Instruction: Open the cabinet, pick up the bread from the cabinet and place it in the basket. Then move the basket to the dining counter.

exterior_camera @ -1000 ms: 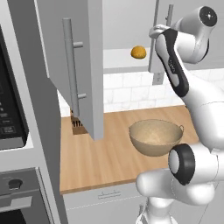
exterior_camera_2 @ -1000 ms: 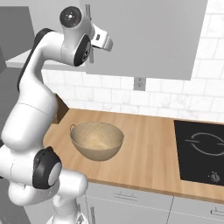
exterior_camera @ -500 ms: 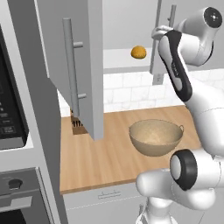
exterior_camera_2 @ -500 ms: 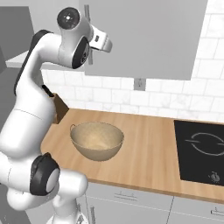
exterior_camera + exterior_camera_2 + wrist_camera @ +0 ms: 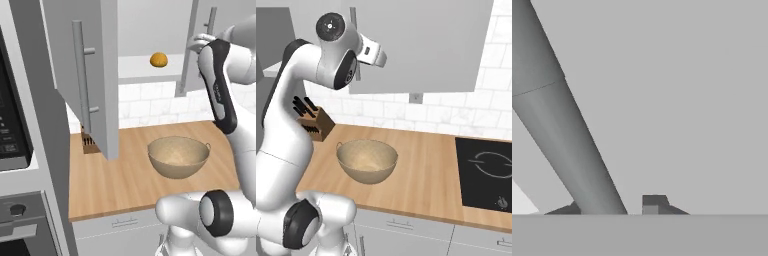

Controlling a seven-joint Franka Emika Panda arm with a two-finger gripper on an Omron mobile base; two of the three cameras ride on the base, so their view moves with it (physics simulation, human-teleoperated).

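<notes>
Right door swung wider | pincer (image 5: 612, 207) clenched on upright cabinet handle (image 5: 562, 130)

Bread (image 5: 159, 59) on cabinet (image 5: 95, 75) shelf, above basket (image 5: 178, 156) on worktop (image 5: 120, 175); knife block (image 5: 315, 123) left of basket.

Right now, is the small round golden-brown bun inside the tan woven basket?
No, the bun sits on the cabinet shelf, above the empty basket.

Cabinet (image 5: 95, 75) has both grey doors swung open. The little golden bread (image 5: 159, 59) bun sits on its shelf. Tan woven basket (image 5: 178, 156) sits upright and empty on the worktop below.
</notes>
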